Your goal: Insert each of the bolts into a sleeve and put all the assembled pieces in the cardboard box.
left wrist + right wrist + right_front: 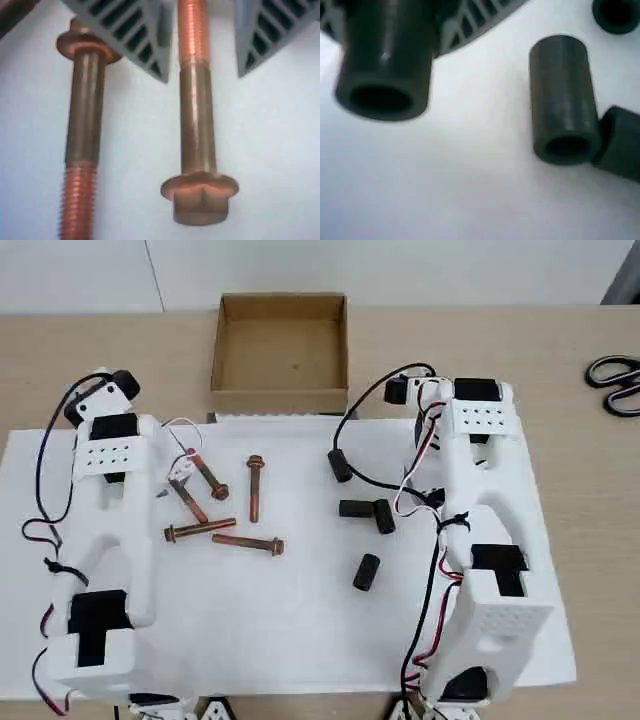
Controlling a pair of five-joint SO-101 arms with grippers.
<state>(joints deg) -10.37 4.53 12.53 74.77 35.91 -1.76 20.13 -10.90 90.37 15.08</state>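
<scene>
Several copper bolts lie on the white mat (300,640) left of centre. My left gripper (202,75) stands open low over them (180,472), its grey fingers either side of one bolt's (197,130) shank; a second bolt (82,140) lies parallel beside it. My right gripper (395,30) is shut on a black sleeve (382,75), held just above the mat with its open end towards the camera; in the high view this sleeve (340,465) is right of centre. Two touching sleeves (355,508) (384,516) and a further sleeve (367,571) lie nearby.
The open cardboard box (282,390) stands beyond the mat's far edge, between the two arms. Scissors (615,383) lie at the table's far right. A black cable loops over the mat near the held sleeve. The mat's near third is free.
</scene>
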